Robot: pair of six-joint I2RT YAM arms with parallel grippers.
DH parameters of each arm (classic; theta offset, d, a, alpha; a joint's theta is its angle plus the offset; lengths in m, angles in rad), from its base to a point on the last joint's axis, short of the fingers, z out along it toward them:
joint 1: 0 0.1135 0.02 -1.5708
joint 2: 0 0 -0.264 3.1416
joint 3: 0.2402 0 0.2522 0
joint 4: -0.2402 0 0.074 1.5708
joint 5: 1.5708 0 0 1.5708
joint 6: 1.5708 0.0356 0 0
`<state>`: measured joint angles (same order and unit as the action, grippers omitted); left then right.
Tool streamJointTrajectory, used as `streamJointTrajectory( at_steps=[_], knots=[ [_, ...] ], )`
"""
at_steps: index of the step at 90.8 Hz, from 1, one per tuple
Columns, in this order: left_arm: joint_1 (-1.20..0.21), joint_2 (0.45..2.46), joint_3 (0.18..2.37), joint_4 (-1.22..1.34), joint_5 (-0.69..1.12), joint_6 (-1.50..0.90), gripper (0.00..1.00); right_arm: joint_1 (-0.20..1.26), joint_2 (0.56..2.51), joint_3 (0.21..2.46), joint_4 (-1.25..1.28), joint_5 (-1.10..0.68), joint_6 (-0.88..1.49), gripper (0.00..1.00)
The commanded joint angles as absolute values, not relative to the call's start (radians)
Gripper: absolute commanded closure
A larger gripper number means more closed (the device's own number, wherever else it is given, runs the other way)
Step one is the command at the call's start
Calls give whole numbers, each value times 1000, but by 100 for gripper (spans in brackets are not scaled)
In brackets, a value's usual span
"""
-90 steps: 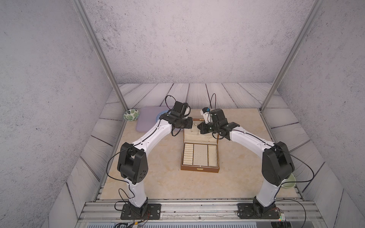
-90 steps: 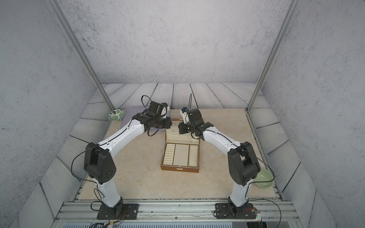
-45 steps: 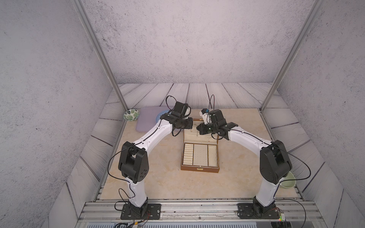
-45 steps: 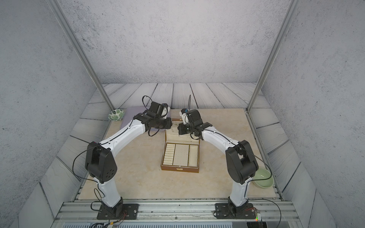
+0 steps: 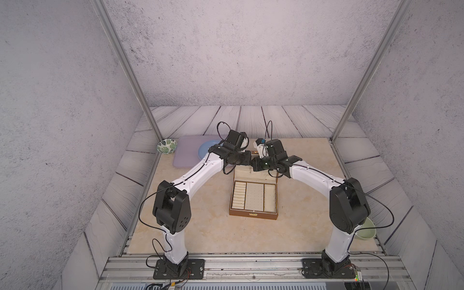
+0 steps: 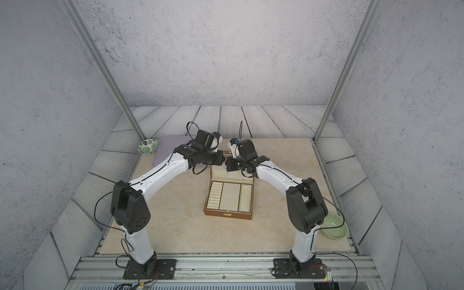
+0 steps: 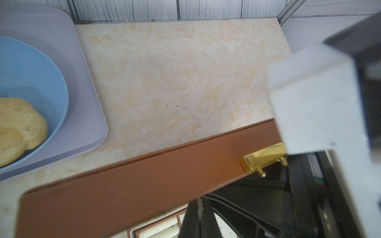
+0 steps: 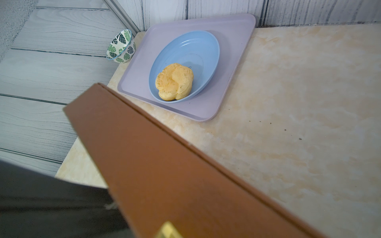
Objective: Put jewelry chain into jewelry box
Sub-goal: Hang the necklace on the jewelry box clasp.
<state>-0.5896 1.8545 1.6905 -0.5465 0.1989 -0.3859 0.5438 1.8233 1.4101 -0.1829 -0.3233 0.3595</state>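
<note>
The brown jewelry box (image 5: 253, 215) (image 6: 227, 214) lies open mid-table, its cream-lined lid (image 5: 242, 173) standing up at the back. Both arms meet over the lid's top edge. My left gripper (image 5: 248, 159) (image 6: 221, 158) is shut, and in the left wrist view a short pale piece of the jewelry chain (image 7: 199, 206) lies along the seam of its black fingers (image 7: 191, 222), just under the lid's brown outside (image 7: 144, 185) near the gold clasp (image 7: 263, 157). My right gripper (image 5: 254, 164) (image 6: 228, 164) almost touches the left one. In the right wrist view its jaws are hidden behind the lid (image 8: 165, 175).
A lilac tray (image 5: 185, 155) (image 8: 226, 41) at the back left holds a blue plate (image 8: 185, 47) with a yellow bun (image 8: 174, 81). A leaf-patterned bowl (image 5: 167, 146) stands beside it. A pale green bowl (image 6: 335, 226) sits at the front right by the right arm's base.
The left arm has shifted slightly right, bringing its gripper closer to the right one above the lid. The right arm has barely moved. Both grippers stay shut.
</note>
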Motion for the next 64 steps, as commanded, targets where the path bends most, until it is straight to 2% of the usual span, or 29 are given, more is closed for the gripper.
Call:
streamJointTrajectory(
  at_steps=[1, 64],
  knots=[
    [-588, 1868, 1732, -555, 188, -382, 100, 540, 1809, 1432, -177, -315, 361, 100],
    [-576, 1841, 1667, -558, 99, -379, 100, 538, 1809, 1531, -233, -221, 317, 100]
  ],
)
